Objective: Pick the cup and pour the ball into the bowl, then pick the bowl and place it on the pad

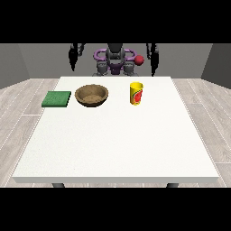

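The first step of the task, picking the cup, has not yet begun. The cup stands upright on the bench, toward the far edge and right of centre in the front view. It is yellow with a red mark on its side; the red ball can be seen behind the far edge, near the hand at the view's right, and is not inside it. The bowl rests left of the cup, near the far edge, apart from it. The green pad lies at the far left corner, just beside the bowl and not touching it. Both arms hang at the robot's sides behind the far edge. The hand at the view's right and the hand at the view's left are well apart from every object on the bench, and neither holds anything. Whether the fingers of either hand are released or clenched cannot be told at this range. The next move likely calls for the hand at the view's right, being nearer the cup, to reach forward over the far edge and close around the cup's side while keeping it upright until it is tilted above the bowl.
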Action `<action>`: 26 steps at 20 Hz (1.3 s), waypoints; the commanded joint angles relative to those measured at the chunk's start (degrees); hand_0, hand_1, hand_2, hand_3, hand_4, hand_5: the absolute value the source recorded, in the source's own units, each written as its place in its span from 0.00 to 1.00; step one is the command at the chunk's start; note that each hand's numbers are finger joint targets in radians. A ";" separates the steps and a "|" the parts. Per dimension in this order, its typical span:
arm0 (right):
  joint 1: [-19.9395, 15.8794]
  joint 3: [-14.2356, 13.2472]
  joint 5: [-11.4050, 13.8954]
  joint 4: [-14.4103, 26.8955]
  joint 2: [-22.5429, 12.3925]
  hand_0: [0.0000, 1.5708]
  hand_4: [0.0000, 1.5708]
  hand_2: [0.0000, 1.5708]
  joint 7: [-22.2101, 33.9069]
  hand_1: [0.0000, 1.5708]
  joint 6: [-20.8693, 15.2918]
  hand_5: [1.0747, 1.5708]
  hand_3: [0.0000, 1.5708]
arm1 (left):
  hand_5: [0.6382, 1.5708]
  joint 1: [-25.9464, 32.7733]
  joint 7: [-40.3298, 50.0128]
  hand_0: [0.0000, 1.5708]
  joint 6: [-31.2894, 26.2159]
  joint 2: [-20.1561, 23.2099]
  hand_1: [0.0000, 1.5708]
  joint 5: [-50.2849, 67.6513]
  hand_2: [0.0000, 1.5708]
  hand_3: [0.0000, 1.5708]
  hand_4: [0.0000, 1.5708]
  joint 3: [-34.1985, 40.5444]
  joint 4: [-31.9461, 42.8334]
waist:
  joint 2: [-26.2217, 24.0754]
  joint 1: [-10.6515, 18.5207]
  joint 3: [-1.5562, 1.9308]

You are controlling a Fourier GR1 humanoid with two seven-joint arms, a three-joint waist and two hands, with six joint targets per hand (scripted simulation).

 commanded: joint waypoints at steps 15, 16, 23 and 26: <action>1.31 -11.76 -11.34 -7.62 -6.21 0.00 0.34 0.00 6.67 0.00 4.62 0.99 0.00 | 0.96 -5.50 22.05 0.00 15.89 -5.26 0.00 -0.18 0.00 0.00 0.00 -13.29 -21.17 | -9.67 1.47 0.70; 3.73 -10.78 -12.24 -9.80 -5.63 0.00 0.34 0.00 6.01 0.00 6.37 0.98 0.00 | 0.96 -4.37 20.76 0.00 19.50 -5.31 0.00 -1.71 0.00 0.00 0.00 -16.41 -20.54 | -9.95 -0.05 0.70; -2.73 -8.65 -8.82 -8.89 -3.36 0.00 0.22 0.00 4.14 0.00 3.18 0.99 0.00 | 0.94 -9.86 7.33 0.00 13.73 -4.80 0.00 -1.18 0.00 0.00 0.00 -8.74 -11.10 | 0.20 -0.65 0.67; -4.63 -10.01 -9.31 -6.68 -4.66 0.00 0.19 0.00 -1.48 0.00 5.72 1.00 0.00 | 0.93 -15.11 2.35 0.00 12.50 -2.37 0.00 0.20 0.00 0.00 0.00 -2.67 -7.58 | 5.06 -1.41 0.68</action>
